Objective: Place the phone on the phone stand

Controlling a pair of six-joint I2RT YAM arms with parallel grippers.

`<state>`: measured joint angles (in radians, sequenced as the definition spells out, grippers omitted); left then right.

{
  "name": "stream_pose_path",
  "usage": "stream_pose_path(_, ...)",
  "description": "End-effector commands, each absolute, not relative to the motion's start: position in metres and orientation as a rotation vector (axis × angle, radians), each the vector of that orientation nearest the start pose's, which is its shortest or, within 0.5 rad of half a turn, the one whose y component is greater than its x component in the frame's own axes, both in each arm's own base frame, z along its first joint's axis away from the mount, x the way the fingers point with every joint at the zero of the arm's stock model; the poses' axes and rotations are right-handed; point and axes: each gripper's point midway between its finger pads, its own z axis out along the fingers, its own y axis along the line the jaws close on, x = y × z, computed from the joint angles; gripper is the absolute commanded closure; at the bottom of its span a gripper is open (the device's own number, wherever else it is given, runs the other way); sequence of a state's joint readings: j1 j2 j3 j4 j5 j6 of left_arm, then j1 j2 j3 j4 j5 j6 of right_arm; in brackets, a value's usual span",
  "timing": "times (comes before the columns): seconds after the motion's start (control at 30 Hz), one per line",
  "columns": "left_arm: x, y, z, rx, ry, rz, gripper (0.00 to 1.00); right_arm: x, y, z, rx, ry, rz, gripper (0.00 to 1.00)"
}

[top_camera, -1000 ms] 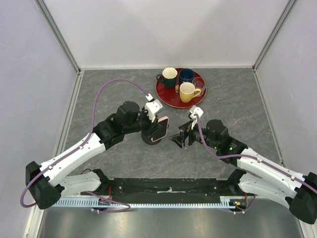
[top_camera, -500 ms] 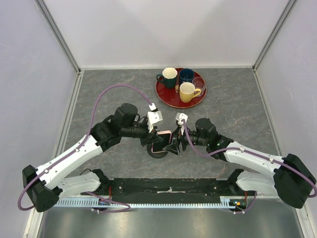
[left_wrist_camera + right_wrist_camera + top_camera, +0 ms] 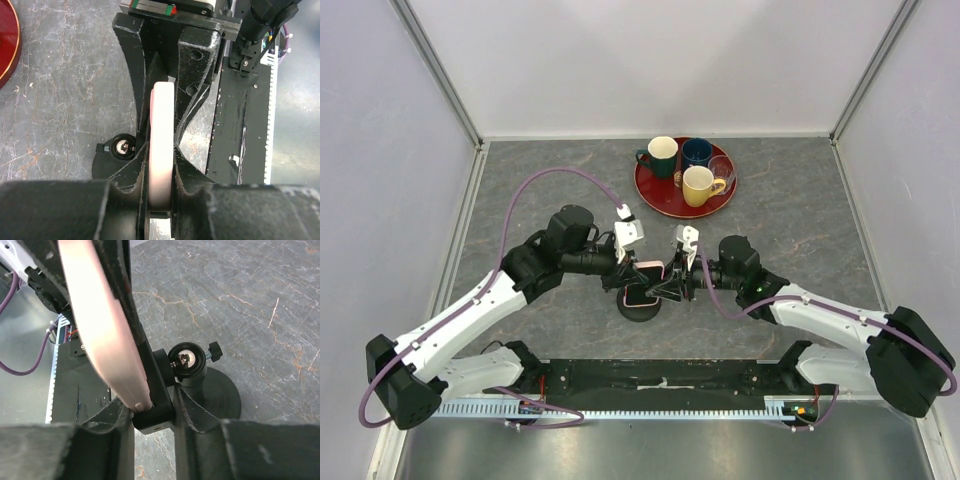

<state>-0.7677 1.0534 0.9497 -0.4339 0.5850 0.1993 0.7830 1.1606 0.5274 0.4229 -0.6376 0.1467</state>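
You're in a lab test cell. White panels in metal framing box in your grey tabletop.

Smooth matt pink case on phone, matt black plastic phone stand, veined stone-look table

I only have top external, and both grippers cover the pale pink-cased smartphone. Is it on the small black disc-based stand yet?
Observer: Seemingly so. Right wrist view: the pale pink-cased smartphone ends in the holder on the ball top of the black disc-based stand.
Operator: Who holds it?
Observer: Left wrist view: the left gripper clamps both its faces.
Operator: And the right?
Observer: The right gripper has its fingers flanking the far end; contact is unclear.
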Motion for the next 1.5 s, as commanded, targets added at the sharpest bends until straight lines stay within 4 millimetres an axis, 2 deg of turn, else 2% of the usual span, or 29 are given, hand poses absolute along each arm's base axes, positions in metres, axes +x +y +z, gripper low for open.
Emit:
stream_pose_path(0.0, 0.177, -0.294, 0.255, 1.228, 1.58, -0.941, 0.98, 0.158, 0.331, 0.189, -1.046, 1.553, 1.316, 1.0)
stream_pose_path(0.03, 0.184, -0.292, 0.254, 1.189, 1.593, -0.907, 0.98, 0.166, 0.331, 0.188, -0.987, 1.588, 1.291, 1.0)
stream_pose_path(0.07, 0.209, -0.285, 0.248, 1.08, 1.632, -0.783, 0.98, 0.167, 0.331, 0.189, -0.952, 1.599, 1.301, 1.0)
stream_pose_path(0.13, 0.236, -0.272, 0.243, 0.888, 1.718, -0.664, 0.98, 0.169, 0.334, 0.195, -0.802, 1.657, 1.306, 1.0)
stream_pose_path(0.17, 0.253, -0.259, 0.238, 0.794, 1.749, -0.558, 0.98, 0.181, 0.338, 0.194, -0.652, 1.699, 1.175, 1.0)
stream_pose_path(0.2, 0.257, -0.256, 0.235, 0.777, 1.756, -0.527, 0.98, 0.183, 0.338, 0.203, -0.548, 1.709, 1.129, 1.0)
stream_pose_path(0.27, 0.26, -0.254, 0.228, 0.789, 1.763, -0.496, 0.98, 0.186, 0.332, 0.207, -0.319, 1.716, 0.998, 1.0)
stream_pose_path(0.37, 0.255, -0.26, 0.226, 0.824, 1.751, -0.537, 0.98, 0.184, 0.324, 0.208, -0.201, 1.703, 0.889, 1.0)
stream_pose_path(0.43, 0.253, -0.261, 0.225, 0.832, 1.744, -0.551, 0.98, 0.187, 0.324, 0.198, -0.221, 1.731, 0.831, 1.0)
stream_pose_path(0.53, 0.25, -0.263, 0.226, 0.841, 1.736, -0.568, 0.98, 0.181, 0.335, 0.204, -0.288, 1.707, 0.865, 1.0)
stream_pose_path(0.63, 0.246, -0.263, 0.23, 0.865, 1.712, -0.581, 0.98, 0.176, 0.335, 0.209, -0.375, 1.703, 0.851, 1.0)
stream_pose_path(0.73, 0.239, -0.265, 0.23, 0.897, 1.696, -0.609, 0.98, 0.17, 0.327, 0.21, -0.469, 1.722, 0.808, 0.55)
stream_pose_path(0.77, 0.236, -0.267, 0.23, 0.915, 1.688, -0.625, 0.98, 0.167, 0.322, 0.208, -0.494, 1.724, 0.803, 0.33)
stream_pose_path(0.87, 0.23, -0.271, 0.229, 0.952, 1.68, -0.662, 0.98, 0.165, 0.295, 0.214, -0.502, 1.718, 0.778, 0.08)
stream_pose_path(0.9, 0.228, -0.272, 0.229, 0.958, 1.68, -0.671, 0.98, 0.162, 0.282, 0.227, -0.485, 1.693, 0.804, 0.06)
stream_pose_path(1.03, 0.227, -0.274, 0.229, 0.969, 1.68, -0.689, 0.98, 0.165, 0.244, 0.249, -0.368, 1.664, 0.82, 0.02)
stream_pose_path(1.1, 0.226, -0.274, 0.227, 0.979, 1.685, -0.689, 0.98, 0.17, 0.22, 0.249, -0.292, 1.691, 0.751, 0.02)
stream_pose_path(1.17, 0.224, -0.274, 0.229, 0.989, 1.679, -0.69, 0.98, 0.175, 0.211, 0.255, -0.228, 1.705, 0.723, 0.02)
stream_pose_path(1.2, 0.224, -0.274, 0.229, 0.996, 1.678, -0.689, 0.98, 0.177, 0.206, 0.247, -0.221, 1.745, 0.679, 0.02)
stream_pose_path(1.27, 0.221, -0.274, 0.233, 1.01, 1.662, -0.695, 0.98, 0.183, 0.201, 0.251, -0.144, 1.779, 0.645, 0.02)
stream_pose_path(1.3, 0.22, -0.273, 0.234, 1.014, 1.655, -0.695, 0.98, 0.189, 0.195, 0.237, -0.128, 1.835, 0.551, 0.02)
stream_pose_path(1.33, 0.22, -0.273, 0.234, 1.014, 1.653, -0.693, 0.98, 0.191, 0.196, 0.234, -0.123, 1.857, 0.535, 0.02)
stream_pose_path(1.47, 0.212, -0.273, 0.239, 1.036, 1.631, -0.728, 0.98, 0.191, 0.223, 0.228, -0.266, 1.901, 0.58, 0.06)
